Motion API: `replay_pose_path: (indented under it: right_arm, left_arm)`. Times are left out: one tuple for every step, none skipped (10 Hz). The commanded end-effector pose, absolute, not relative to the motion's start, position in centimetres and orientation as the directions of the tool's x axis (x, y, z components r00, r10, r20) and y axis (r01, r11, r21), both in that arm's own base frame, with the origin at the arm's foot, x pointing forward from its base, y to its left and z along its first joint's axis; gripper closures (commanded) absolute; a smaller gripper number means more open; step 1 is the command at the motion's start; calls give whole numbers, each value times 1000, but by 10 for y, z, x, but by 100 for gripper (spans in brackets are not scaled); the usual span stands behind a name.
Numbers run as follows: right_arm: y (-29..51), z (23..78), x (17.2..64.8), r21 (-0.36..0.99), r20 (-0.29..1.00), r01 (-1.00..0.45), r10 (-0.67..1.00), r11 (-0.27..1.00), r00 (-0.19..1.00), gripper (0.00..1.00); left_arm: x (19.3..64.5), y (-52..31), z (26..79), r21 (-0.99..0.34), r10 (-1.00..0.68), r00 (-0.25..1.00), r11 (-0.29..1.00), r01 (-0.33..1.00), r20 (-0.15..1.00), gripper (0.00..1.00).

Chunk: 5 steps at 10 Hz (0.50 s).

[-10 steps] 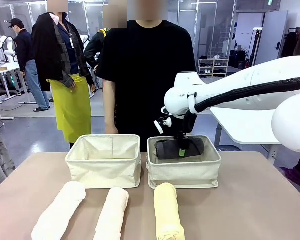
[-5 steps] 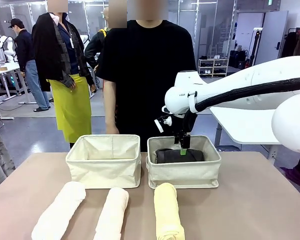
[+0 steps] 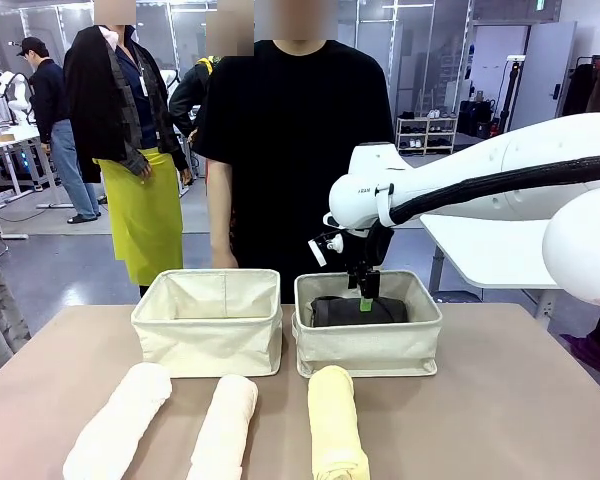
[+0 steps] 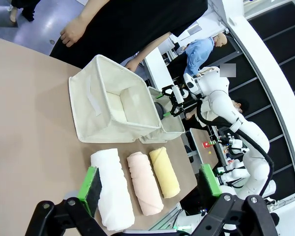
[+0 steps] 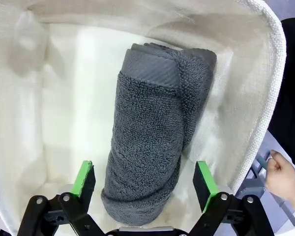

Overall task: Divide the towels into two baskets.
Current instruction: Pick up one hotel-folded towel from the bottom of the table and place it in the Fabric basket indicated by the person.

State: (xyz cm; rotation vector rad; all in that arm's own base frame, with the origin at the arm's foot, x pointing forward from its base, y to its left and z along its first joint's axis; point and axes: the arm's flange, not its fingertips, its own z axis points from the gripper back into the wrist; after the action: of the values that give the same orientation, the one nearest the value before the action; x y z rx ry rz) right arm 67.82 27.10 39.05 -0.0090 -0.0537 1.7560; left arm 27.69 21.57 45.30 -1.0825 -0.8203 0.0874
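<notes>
Hanging spread-fingered just above the dark charcoal terry towel roll (image 5: 152,132), which is lying inside the right-hand cream canvas basket (image 3: 370,350) toward the far edge of the table (image 3: 520,400), the right gripper (image 3: 366,296) should be rising straight up, keeping both green pads (image 5: 83,179) clear of the soft rim

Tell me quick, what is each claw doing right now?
Left gripper: open, holding nothing.
Right gripper: open over the grey towel, not gripping it.

Tan table (image 3: 525,420); person (image 3: 300,150) in black; perhaps shelving (image 3: 425,135) behind.
</notes>
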Motion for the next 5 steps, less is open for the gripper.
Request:
replay_pose_path:
  right_arm:
    - [271,391,679,-43,22,-980,981,-193,-194,0]
    - [271,391,679,-43,22,-980,981,-193,-194,0]
    - [271,391,679,-43,22,-980,981,-193,-194,0]
    - [271,391,679,-43,22,-980,981,-193,-194,0]
    - [271,391,679,-43,22,-980,981,-193,-194,0]
  left_arm:
    - [275,217,454,-808,446,705,493,321,552,0]
    - [275,217,454,-808,446,705,493,321,552,0]
    - [275,217,454,-808,446,705,493,321,552,0]
    - [275,217,454,-808,446,705,493,321,552,0]
    - [275,217,454,-808,446,705,493,321,552,0]
